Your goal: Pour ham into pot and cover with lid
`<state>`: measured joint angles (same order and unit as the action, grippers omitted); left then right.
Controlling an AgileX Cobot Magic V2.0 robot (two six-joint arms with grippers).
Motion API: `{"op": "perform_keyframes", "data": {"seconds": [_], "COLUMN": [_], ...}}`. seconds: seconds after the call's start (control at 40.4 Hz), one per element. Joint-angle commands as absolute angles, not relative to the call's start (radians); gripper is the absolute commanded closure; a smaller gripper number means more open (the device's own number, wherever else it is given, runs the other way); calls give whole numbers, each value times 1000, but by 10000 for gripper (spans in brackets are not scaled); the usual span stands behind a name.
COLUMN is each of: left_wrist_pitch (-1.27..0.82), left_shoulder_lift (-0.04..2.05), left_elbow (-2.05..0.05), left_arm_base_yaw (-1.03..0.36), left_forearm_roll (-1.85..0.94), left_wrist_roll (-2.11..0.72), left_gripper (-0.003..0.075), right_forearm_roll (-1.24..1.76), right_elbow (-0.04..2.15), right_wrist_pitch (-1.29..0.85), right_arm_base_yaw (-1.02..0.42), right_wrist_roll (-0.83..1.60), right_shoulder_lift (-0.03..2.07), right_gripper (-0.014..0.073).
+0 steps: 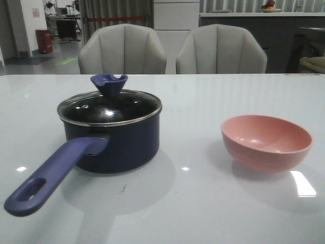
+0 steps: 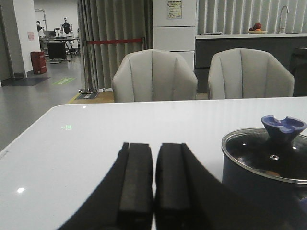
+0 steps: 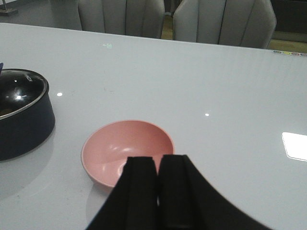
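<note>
No text, brand or number can be read anywhere: the notice (image 2: 174, 8) on the white cabinet and the pink sheet (image 2: 30, 36) on the far wall are too blurred.

ham hidden under lid (image 1: 109, 104), pot (image 3: 21, 115) cropped

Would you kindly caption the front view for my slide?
Lid sits on the pot; pink bowl stands apart, empty.

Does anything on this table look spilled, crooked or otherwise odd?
Nothing stands out. The domed glass lid sits level on the dark navy saucepan, and the round salmon-pink bowl stands upright and looks empty, with no spill on the white table. Both grippers are shut and apart from everything.
</note>
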<state>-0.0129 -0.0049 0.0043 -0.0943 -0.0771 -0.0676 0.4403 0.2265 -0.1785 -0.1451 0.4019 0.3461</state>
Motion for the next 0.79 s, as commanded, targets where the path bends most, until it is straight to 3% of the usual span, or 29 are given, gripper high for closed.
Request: {"op": "perform_keyframes", "data": {"seconds": [0.0, 0.347, 0.619, 0.768], "left_wrist_pitch": [67, 67, 67, 67], "left_shoulder_lift": [-24, -24, -24, -24], "left_elbow": [25, 25, 25, 25], "left_arm_base_yaw": [-93, -93, -93, -93], "left_forearm_roll": [-88, -88, -88, -88], "left_wrist_roll": [-57, -57, -57, -57], "left_gripper": [607, 607, 607, 607], "right_forearm_roll": [449, 375, 26, 0], "right_elbow": [255, 208, 87, 15], "right_wrist_pitch": [-101, -91, 0, 36], "right_arm_base_yaw": [-144, -143, -143, -143], "right_wrist_roll": [413, 385, 0, -15], "right_shoulder_lift": [351, 273, 103, 28], "right_gripper": [449, 449, 449, 449]}}
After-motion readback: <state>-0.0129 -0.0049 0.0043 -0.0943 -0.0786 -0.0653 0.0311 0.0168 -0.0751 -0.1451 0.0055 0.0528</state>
